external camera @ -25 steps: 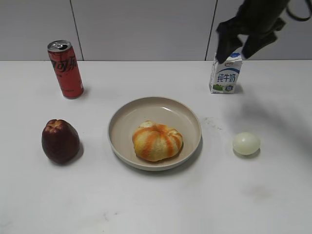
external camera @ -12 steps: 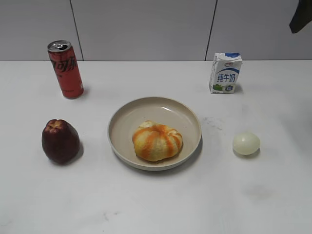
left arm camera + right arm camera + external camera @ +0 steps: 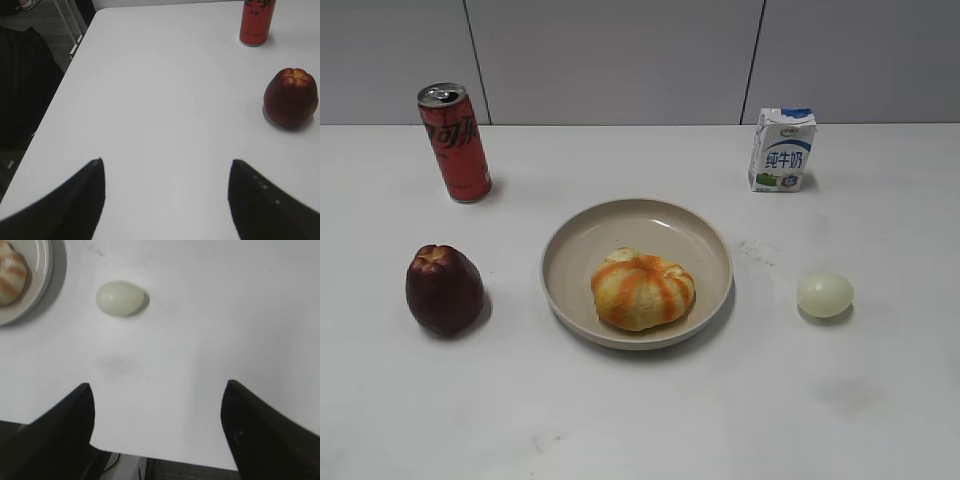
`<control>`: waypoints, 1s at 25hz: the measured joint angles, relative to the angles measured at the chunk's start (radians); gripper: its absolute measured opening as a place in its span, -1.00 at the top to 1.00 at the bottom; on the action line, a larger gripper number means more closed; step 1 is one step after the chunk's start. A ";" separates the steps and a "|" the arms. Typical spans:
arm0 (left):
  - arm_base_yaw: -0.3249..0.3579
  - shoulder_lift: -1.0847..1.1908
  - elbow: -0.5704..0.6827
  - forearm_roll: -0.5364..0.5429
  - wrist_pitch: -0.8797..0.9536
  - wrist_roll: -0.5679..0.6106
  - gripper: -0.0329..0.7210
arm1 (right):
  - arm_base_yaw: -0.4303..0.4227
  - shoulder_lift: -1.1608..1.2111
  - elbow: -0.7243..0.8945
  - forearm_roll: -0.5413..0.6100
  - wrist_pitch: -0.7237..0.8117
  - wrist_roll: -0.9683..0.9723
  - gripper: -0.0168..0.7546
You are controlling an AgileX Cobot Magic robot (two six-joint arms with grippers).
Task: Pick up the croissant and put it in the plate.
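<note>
Left gripper spread wide, gripping nothing, over bare white table, apple and red can ahead to the right. Right gripper spread too, empty, near the table edge, egg just beyond. Croissant sitting inside the plate, toward its front; milk carton upright behind.

Croissant in plate — apple left, egg right, can and carton behind.

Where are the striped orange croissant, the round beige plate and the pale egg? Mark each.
striped orange croissant [image 3: 643,290], exterior view, top ridges.
round beige plate [image 3: 620,225], exterior view, bare inner floor.
pale egg [image 3: 120,298], right wrist view, shell middle.
</note>
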 joint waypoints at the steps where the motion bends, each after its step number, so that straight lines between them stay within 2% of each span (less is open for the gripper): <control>1: 0.000 0.000 0.000 0.000 0.000 0.000 -0.64 | 0.000 -0.036 0.046 0.000 -0.012 0.001 -0.58; 7: 0.000 0.000 0.000 0.000 0.000 0.000 -0.64 | 0.000 -0.281 0.334 0.000 -0.096 0.001 -0.58; 13: 0.000 0.000 0.000 0.000 0.000 0.000 -0.64 | 0.000 -0.532 0.527 0.000 -0.158 0.001 -0.58; 18: 0.000 0.000 0.000 0.000 0.000 0.000 -0.64 | 0.000 -0.742 0.614 0.000 -0.158 0.001 -0.57; 25: 0.000 0.000 0.000 0.000 0.000 0.000 -0.64 | 0.000 -0.977 0.624 -0.001 -0.157 0.001 -0.57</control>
